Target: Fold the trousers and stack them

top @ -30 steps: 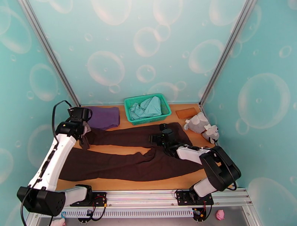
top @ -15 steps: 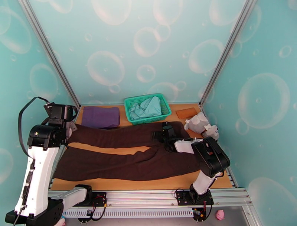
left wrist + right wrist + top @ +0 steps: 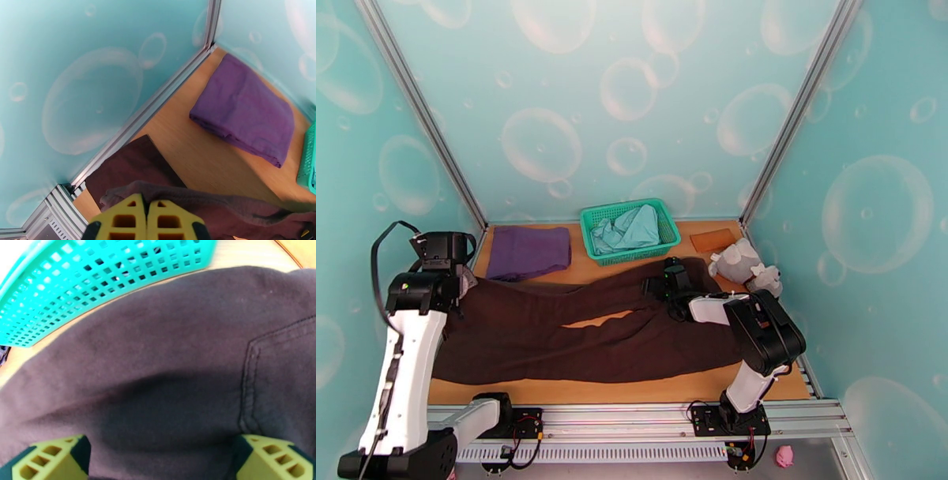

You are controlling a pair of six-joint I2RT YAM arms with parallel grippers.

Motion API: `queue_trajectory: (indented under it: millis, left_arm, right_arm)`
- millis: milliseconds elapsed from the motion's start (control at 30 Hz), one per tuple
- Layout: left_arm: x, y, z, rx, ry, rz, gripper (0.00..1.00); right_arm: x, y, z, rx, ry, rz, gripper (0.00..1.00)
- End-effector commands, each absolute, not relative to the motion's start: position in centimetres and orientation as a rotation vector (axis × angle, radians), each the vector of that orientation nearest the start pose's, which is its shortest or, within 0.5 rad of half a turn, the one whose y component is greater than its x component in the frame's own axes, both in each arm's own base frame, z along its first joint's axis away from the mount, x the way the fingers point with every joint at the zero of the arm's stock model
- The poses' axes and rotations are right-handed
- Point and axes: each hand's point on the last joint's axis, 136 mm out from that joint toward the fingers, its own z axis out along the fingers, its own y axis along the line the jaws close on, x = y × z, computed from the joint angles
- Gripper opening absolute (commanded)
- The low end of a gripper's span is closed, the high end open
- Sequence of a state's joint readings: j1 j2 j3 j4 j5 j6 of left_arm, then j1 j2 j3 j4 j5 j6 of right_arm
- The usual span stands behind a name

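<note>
Backdrop: teal walls printed with bubbles close in a wooden table (image 3: 616,388) on three sides.
Task item: the trousers (image 3: 577,335), dark brown, stretch across the table from its left edge to the right. The waist is to the right, and the two legs run left and close up on each other, with a sliver of bare wood between them.
Left side: the left gripper (image 3: 147,219) sits at the table's left edge, yellow fingers pressed together and pinching a ridge of leg fabric.
Right side: the right gripper (image 3: 158,461) is spread wide, low over the waist end beside a pocket seam.
Far left corner: a folded purple cloth (image 3: 528,251) lies just beyond the far leg.
Far edge: a green mesh basket (image 3: 589,235) holds a pale teal garment (image 3: 628,227), close ahead of the right gripper.
Far right: an orange-brown block (image 3: 712,239) and a grey plush toy (image 3: 746,268), the toy just beside the waist.
</note>
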State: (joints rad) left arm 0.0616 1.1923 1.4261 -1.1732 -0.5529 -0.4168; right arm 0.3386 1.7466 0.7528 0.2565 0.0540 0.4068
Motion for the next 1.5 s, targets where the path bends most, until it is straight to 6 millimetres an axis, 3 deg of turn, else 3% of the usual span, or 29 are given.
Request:
queue_trajectory:
  millis: [0, 133, 267, 533, 633, 800, 867, 933, 1000, 1100, 1133, 1200, 1300, 1367, 1467]
  left_arm:
    - [32.4, 12.3, 28.1, -0.789, 2.187, 0.447, 0.0]
    - [36.0, 15.8, 24.4, -0.883, 2.21, 0.453, 0.0]
    - [38.6, 19.0, 19.5, -0.966, 2.269, 0.482, 0.0]
    - [43.6, 22.5, 15.0, -0.976, 2.263, 0.512, 0.0]
    - [45.1, 23.0, 14.7, -0.977, 2.232, 0.494, 0.0]
    - [47.0, 23.1, 16.6, -0.927, 2.131, 0.428, 0.0]
    - [47.8, 22.4, 17.1, -0.893, 2.134, 0.369, 0.23]
    - [48.3, 21.4, 18.8, -0.856, 2.104, 0.297, 0.42]
    - [48.2, 20.1, 21.4, -0.824, 2.038, 0.247, 0.51]
    - [47.2, 17.1, 25.7, -0.775, 1.956, 0.2, 0.56]
    - [46.6, 15.8, 27.1, -0.763, 1.942, 0.197, 0.58]
    - [45.2, 12.7, 29.0, -0.747, 1.947, 0.177, 0.62]
    - [42.4, 5.5, 30.1, -0.661, 1.975, 0.011, 0.62]
    - [40.1, 0.6, 29.0, -0.565, 1.991, -0.109, 0.62]
    - [36.3, -6.6, 24.7, -0.378, 2.126, -0.267, 0.62]
  right_arm:
    - [39.6, 13.0, 2.1, 0.129, 2.388, 0.278, 0.99]
    - [39.7, 12.0, 2.2, 0.156, 2.376, 0.206, 0.99]
    - [39.8, 11.2, 2.4, 0.18, 2.363, 0.172, 0.99]
    - [39.8, 10.0, 3.5, 0.221, 2.303, 0.103, 0.99]
    - [39.8, 9.7, 3.8, 0.22, 2.283, 0.073, 0.99]
    - [39.6, 10.2, 6.0, 0.196, 2.212, 0.091, 0.99]
    - [39.2, 11.1, 8.1, 0.151, 2.14, 0.108, 0.99]
    - [38.2, 12.1, 11.3, 0.088, 2.031, 0.09, 0.99]
    - [36.8, 12.6, 14.4, 0.052, 1.926, 0.072, 0.99]
    - [34.9, 12.6, 17.4, 0.046, 1.849, 0.15, 0.99]
    - [34.4, 12.8, 17.5, 0.032, 1.867, 0.189, 0.99]
    - [33.3, 13.5, 17.3, 0.044, 1.979, 0.268, 0.99]
    - [29.3, 16.0, 15.0, 0.044, 2.157, 0.371, 0.99]
    - [26.1, 17.6, 13.1, 0.044, 2.207, 0.419, 0.99]
    - [22.2, 18.9, 9.9, 0.032, 2.325, 0.44, 0.95]
